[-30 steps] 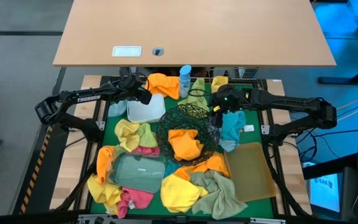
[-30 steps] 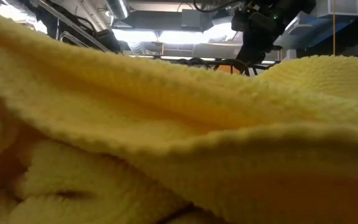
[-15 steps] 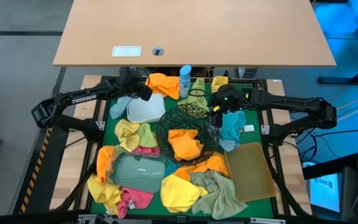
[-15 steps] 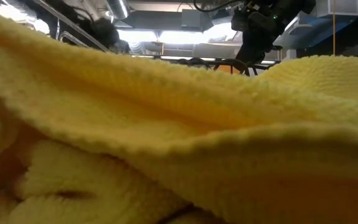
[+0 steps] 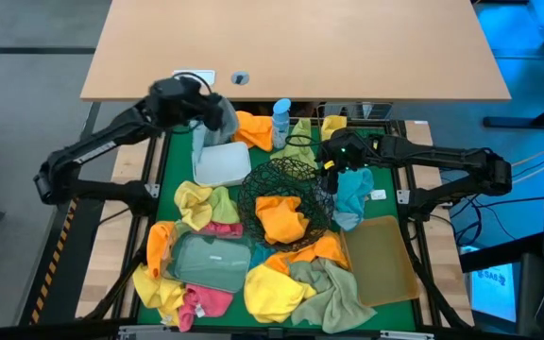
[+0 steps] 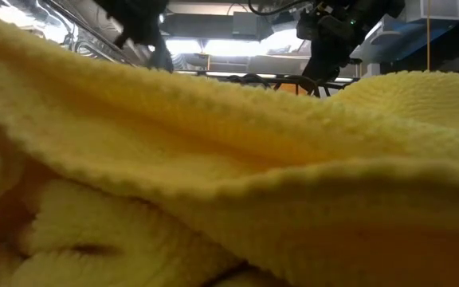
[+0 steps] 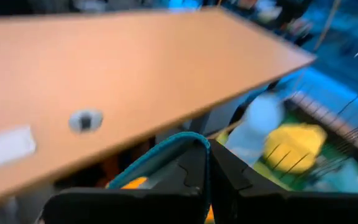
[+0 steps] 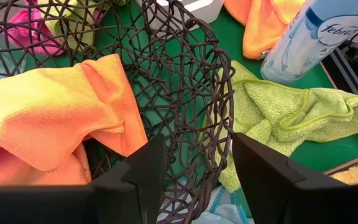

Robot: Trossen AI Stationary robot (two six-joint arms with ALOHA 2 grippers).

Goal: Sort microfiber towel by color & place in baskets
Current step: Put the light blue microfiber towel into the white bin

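A: Two arms here. Which one has a towel?

B: The left end effector (image 7: 207,163), pressed together on the edge of a pale blue towel (image 5: 197,144) above the left side of the counter (image 5: 176,165). The towel hangs straight down from it, long axis vertical.

A: Any basket close?

B: The white tub (image 5: 223,165) sits just beside the towel's lower end, toward the middle. The left arm is nearer it by far.

A: And the right end effector (image 8: 194,168)?

B: Spread and empty, straddling the rim of the black mesh bowl (image 8: 185,81), which holds an orange towel (image 8: 48,118).
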